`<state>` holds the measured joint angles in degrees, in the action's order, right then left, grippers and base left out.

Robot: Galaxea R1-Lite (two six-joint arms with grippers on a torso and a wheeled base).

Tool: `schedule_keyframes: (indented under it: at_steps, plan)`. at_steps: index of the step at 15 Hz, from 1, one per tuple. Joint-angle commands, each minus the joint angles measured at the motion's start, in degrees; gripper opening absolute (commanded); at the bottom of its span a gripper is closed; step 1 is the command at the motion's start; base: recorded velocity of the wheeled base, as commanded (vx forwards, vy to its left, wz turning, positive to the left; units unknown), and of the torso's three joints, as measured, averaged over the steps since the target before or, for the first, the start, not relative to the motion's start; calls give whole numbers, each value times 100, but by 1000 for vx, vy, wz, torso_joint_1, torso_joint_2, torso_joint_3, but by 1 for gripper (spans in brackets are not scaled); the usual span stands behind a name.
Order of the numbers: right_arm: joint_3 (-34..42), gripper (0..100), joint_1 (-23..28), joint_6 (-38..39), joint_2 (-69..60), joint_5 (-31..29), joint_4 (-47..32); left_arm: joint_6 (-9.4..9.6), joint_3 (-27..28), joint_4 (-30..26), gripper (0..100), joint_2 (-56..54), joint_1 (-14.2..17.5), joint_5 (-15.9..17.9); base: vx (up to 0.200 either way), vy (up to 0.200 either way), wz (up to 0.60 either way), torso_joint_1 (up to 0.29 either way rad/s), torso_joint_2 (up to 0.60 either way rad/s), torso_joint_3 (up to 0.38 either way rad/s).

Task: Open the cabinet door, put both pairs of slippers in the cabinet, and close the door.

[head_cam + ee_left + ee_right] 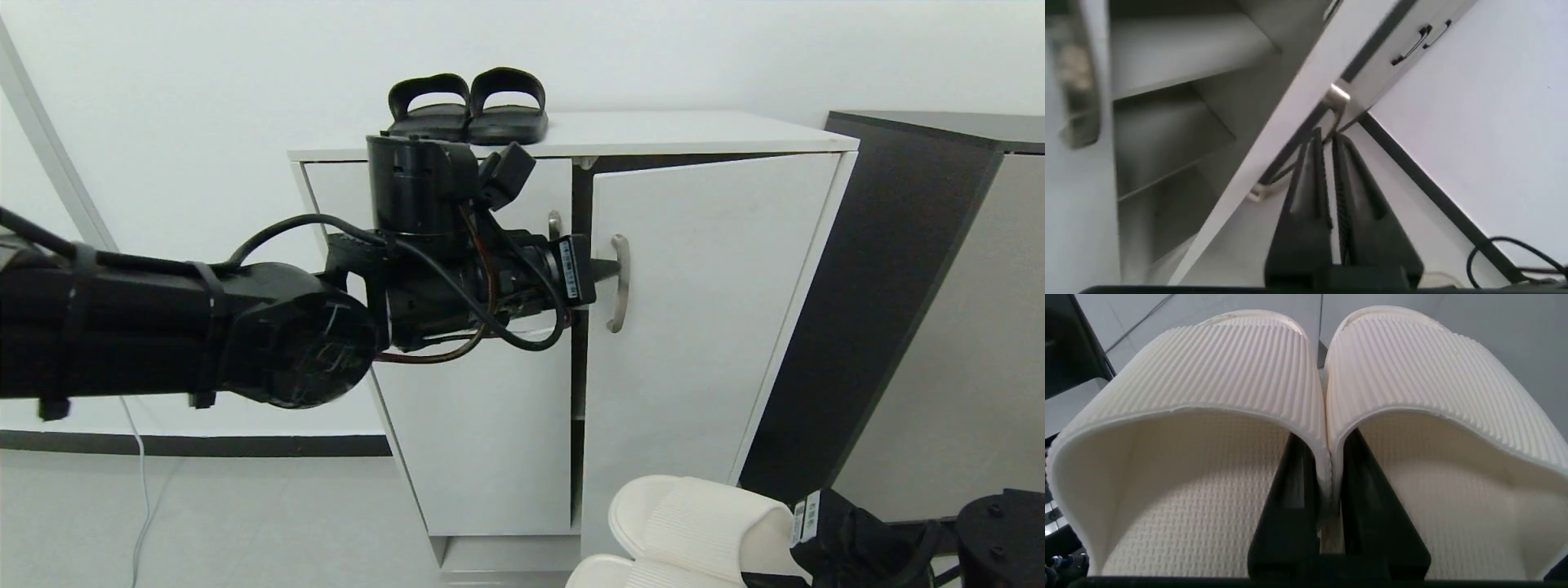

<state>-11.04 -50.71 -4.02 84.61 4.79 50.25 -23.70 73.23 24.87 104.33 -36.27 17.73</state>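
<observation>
At the right cabinet door, left gripper clamps the door handle — door ajar; right gripper pinches both white slippers by their touching inner walls.

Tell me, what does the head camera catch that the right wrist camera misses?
Only the head view: the black slippers on top of the cabinet, and the left claw closed on the handle of the door, which stands ajar. Only the right wrist view: the right claw pinching the inner edges of the white slippers together, and their dimpled insoles. Both: those white slippers and their ribbed straps.
</observation>
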Motion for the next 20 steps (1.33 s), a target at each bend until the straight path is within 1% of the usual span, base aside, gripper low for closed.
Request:
schedule_keyframes:
  at_steps: [1, 3, 4, 5, 7, 8, 9, 10, 11, 12, 14, 15, 19, 20]
  plan:
    - [6, 0, 0, -2, -15, 4, 2, 6, -380, 141, 0, -378, -3, 3, 0, 0, 0, 0, 0, 0]
    - [6, 0, 0, -2, -15, 4, 2, 6, -634, 370, 0, -501, 14, -6, 0, 0, 0, 0, 0, 0]
    - [-3, 0, 0, -11, -15, 4, 2, -21, -749, 484, 0, -563, 85, 3, 0, 0, 0, 0, 0, 0]
    - [6, 0, 0, -11, -6, 4, 2, -21, -731, 501, 0, -536, 181, 3, 0, 0, 0, 0, 0, 0]
    - [-3, 0, 0, -11, 2, -4, 2, -21, -547, 537, 0, -273, 384, 56, 0, 0, 0, 0, 0, 0]
    - [-3, 0, 0, -11, 2, -4, 2, -21, -511, 563, 0, -193, 410, 56, 0, 0, 0, 0, 0, 0]
    - [-3, 0, 0, -11, 2, -4, 2, -30, -406, 730, 0, 53, 515, 64, 0, 0, 0, 0, 0, 0]
    - [-3, 0, 0, -11, 2, -4, 2, -30, -309, 818, 0, 202, 533, 56, 0, 0, 0, 0, 0, 0]
    - [6, 0, 0, -11, 11, -4, 2, -65, -81, 862, 0, 439, 559, 56, 0, 0, 0, 0, 0, 0]
    - [15, 0, -9, -11, 11, -4, -6, -170, 113, 862, 0, 598, 568, 56, 0, 0, 0, 0, 0, 0]
    - [41, 0, -53, -28, 11, -22, 2, -601, 499, 888, 0, 826, 559, 56, 0, 0, 0, 0, 0, 0]
    - [41, 0, -53, -55, 11, -22, 2, -698, 622, 906, 0, 923, 559, 56, 0, 0, 0, 0, 0, 0]
    - [50, 0, -62, -64, 11, -22, -6, -698, 622, 941, 0, 984, 498, 56, 0, 0, 0, 0, 0, 0]
    - [50, 0, -62, -64, 2, -22, -6, -698, 596, 941, 0, 967, 463, 38, -200, 0, 0, -2, -2, 2]
